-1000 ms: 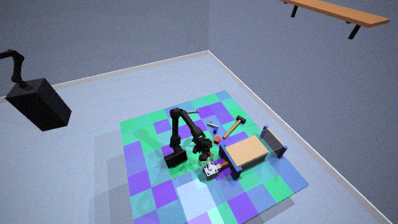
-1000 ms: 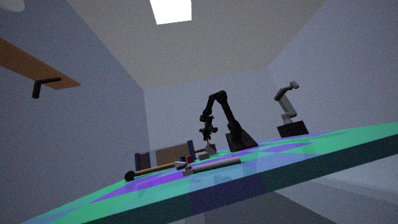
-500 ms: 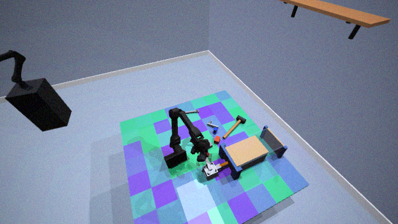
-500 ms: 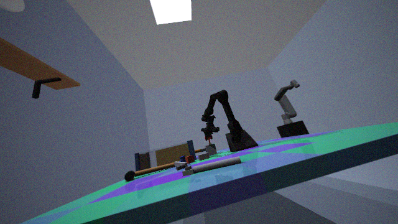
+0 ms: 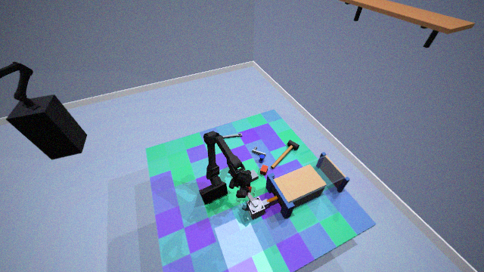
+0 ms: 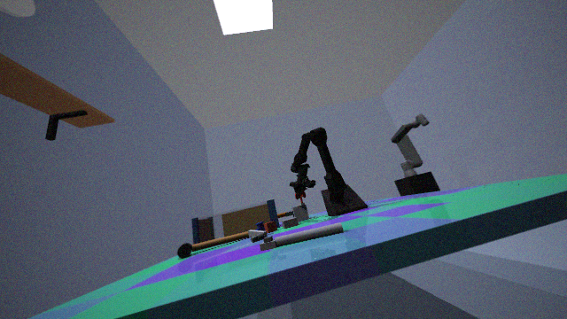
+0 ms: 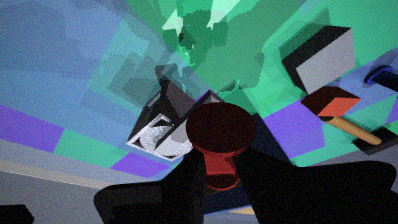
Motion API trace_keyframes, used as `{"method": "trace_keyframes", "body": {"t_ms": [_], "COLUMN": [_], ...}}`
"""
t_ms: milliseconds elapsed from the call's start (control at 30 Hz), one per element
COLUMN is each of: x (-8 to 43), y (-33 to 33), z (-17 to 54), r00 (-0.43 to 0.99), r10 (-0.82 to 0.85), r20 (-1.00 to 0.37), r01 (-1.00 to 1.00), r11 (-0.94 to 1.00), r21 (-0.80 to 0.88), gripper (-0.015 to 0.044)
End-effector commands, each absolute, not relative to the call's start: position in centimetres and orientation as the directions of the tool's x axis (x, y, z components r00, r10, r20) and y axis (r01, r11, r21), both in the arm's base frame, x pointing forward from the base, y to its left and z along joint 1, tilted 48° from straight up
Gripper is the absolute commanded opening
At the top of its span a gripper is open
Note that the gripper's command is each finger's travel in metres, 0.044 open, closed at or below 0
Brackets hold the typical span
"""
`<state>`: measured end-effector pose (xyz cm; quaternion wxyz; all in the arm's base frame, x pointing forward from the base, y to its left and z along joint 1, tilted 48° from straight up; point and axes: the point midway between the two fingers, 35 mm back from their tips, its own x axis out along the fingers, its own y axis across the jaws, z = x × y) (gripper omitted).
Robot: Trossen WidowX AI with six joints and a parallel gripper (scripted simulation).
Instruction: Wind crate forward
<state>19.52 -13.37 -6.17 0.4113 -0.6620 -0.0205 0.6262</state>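
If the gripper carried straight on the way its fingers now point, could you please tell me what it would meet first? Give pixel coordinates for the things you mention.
Probably the grey crank arm below the red knob (image 7: 220, 127) in the gripper (image 5: 247, 189) (image 6: 301, 191), then perhaps the bench; depth is unclear.
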Motion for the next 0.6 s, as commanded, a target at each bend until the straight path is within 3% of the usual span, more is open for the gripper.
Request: {"method": "trace_keyframes", "body": {"t_ms": [0,567], "x": [18.2,16.5], "y": [-13.5,-14.4], "z": [-6.5,-7.0], "r00": [0.189,0.188], "r10": [0.538,0.537], "r20": [-0.822,-0.823], "r01": [-0.501,-0.502], "r11": [-0.667,-0.667], "r21": [-0.551,-0.550], "gripper": [0.0000,0.0000]}}
